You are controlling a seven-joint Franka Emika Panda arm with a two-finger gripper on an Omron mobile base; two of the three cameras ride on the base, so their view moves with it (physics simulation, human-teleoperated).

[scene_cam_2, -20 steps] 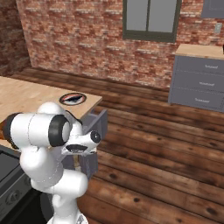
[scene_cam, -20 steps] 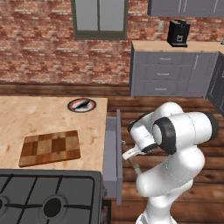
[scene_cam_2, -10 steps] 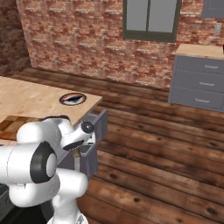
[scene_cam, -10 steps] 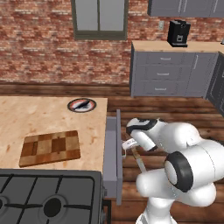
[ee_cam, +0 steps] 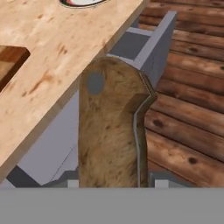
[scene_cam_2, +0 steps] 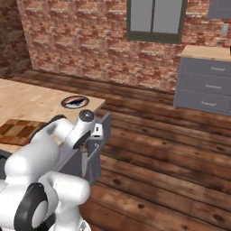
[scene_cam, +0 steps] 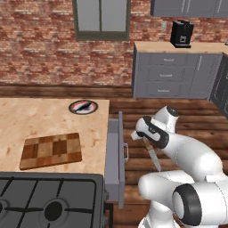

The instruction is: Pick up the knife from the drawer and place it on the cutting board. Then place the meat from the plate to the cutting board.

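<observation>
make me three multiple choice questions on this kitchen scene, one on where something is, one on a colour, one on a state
1. Where is the meat?
A. on the cutting board
B. on the plate
C. in the drawer

2. What colour is the knife's handle?
A. brown
B. black
C. blue

3. What state is the drawer in?
A. pushed shut
B. pulled open
C. taken off and lying on the floor

Answers:
1. B, the dark piece lies on the round plate at the far end of the counter, and the cutting board is bare.
2. A, the hand view shows the wooden handle of the knife close up, brown.
3. B, the drawer's front stands out from the counter edge, beside the hand that holds the knife with its blade pointing down.
</observation>
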